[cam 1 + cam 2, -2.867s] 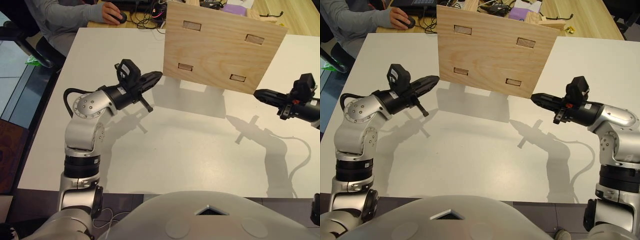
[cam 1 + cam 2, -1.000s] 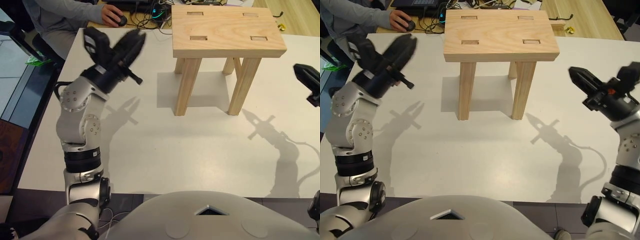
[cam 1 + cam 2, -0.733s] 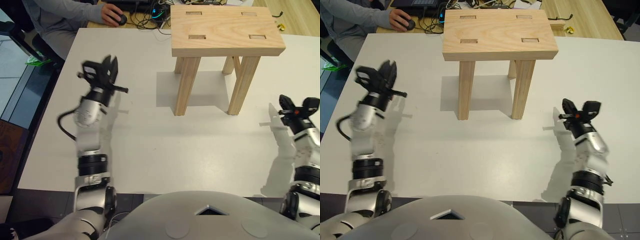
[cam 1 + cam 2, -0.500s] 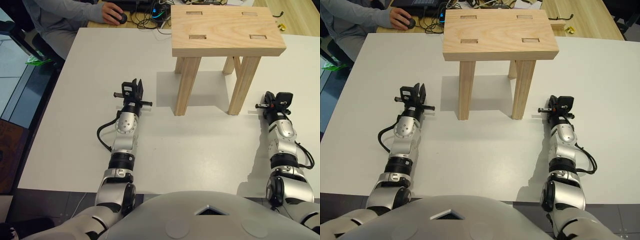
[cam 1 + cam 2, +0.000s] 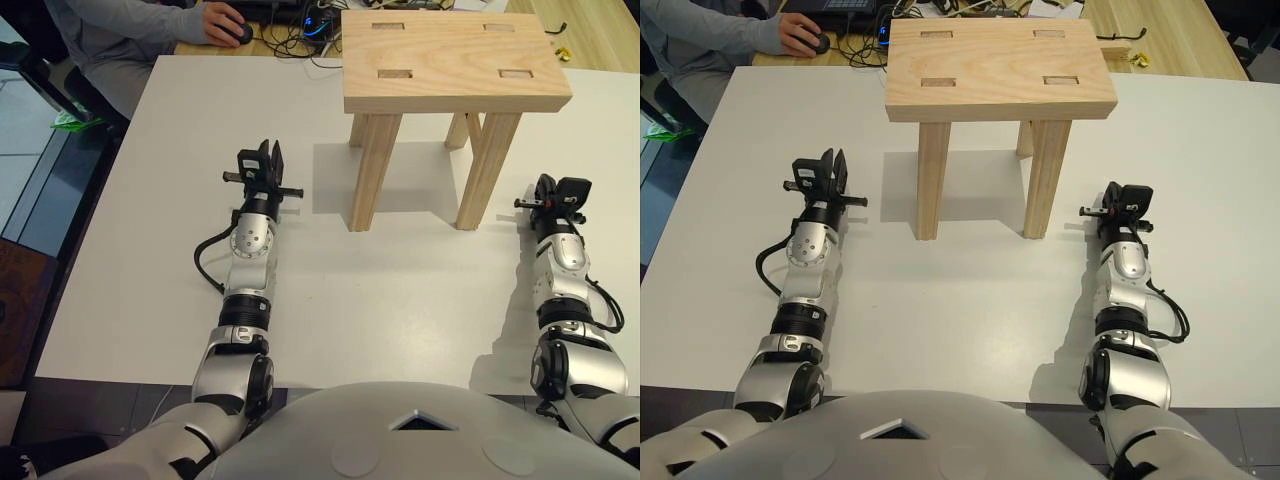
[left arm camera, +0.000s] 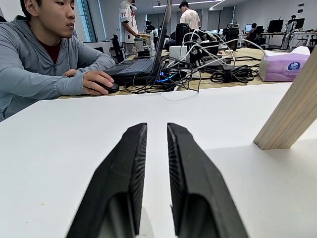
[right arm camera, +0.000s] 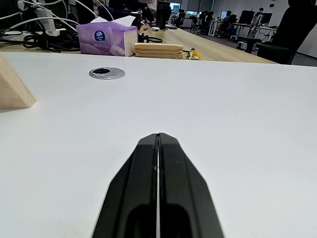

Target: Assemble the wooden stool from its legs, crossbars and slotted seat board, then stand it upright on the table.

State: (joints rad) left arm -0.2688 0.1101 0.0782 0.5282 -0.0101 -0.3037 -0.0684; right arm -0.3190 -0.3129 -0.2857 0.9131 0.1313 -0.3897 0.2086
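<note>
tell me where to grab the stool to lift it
Probably grip the stool by its front legs: left tool on the left leg, right tool on the right leg, each from its outer side. They are straight, square posts standing clear.

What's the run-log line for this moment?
light wooden four-legged stool: assembled, upright on white table | left gripper: slightly open, empty | right gripper: shut, empty | contact: neither touches stool

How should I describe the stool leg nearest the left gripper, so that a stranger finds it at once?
On the white table, a wooden stool stands upright at the far side. Take the front leg on the robot's left, across from the left gripper. The other front leg is on the right gripper's side, and the back legs stand farther away.
</note>
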